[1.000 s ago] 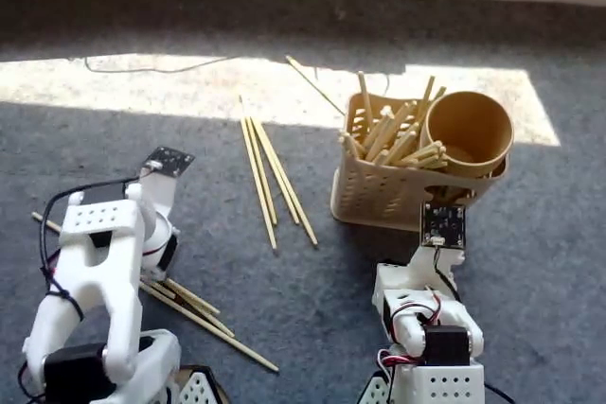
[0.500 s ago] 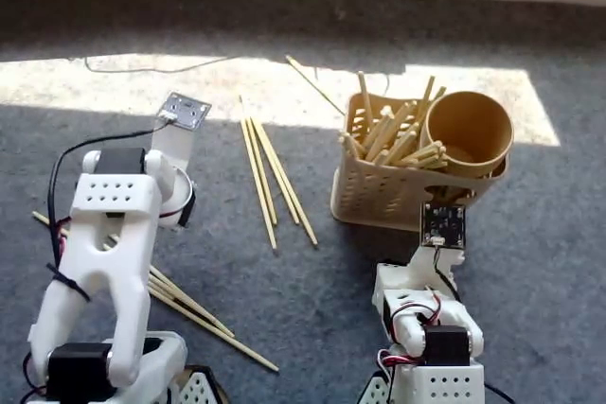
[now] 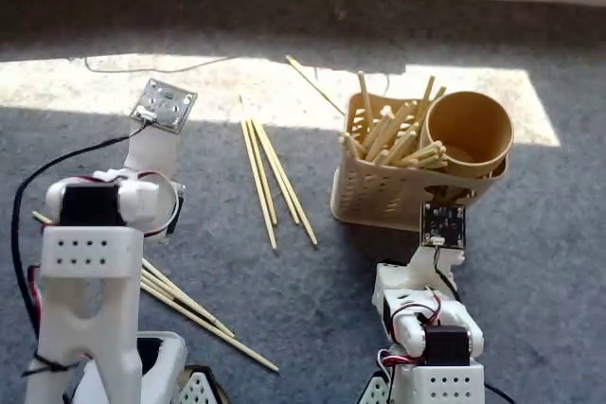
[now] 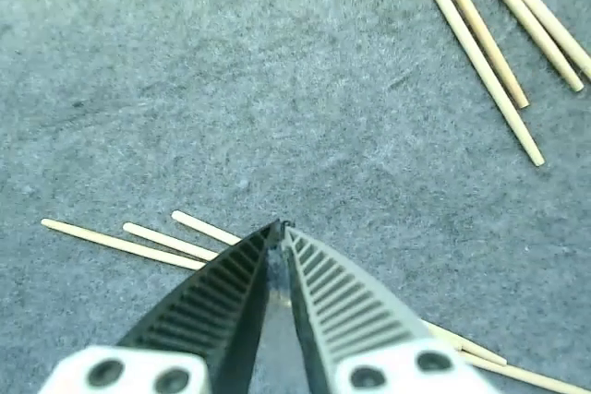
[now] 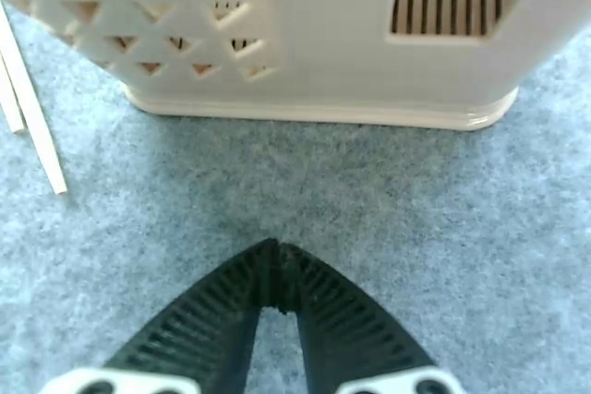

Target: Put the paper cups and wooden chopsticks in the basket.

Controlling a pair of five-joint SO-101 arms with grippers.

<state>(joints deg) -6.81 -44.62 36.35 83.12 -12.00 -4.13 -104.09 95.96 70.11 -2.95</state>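
Chopsticks [image 3: 259,179] of pale, smooth wood lie loose on the table [image 3: 530,262], which has a grey, rough carpet on it. One bunch is in the middle, and a second bunch [image 3: 204,322] is beside the left arm's base. The basket [image 3: 379,201], beige plastic with triangle holes in its wall, holds many sticks and a round paper cup [image 3: 469,130].

The left tool [image 4: 280,228] hangs over the second bunch with its ribbed jaws pressed together on nothing. The right tool [image 5: 277,251] is also closed and empty, just before the basket wall.

In my judgement the left tool should spread first, then come down across one stick near its middle. The thin round sticks roll easily, and the carpet leaves little room under them.
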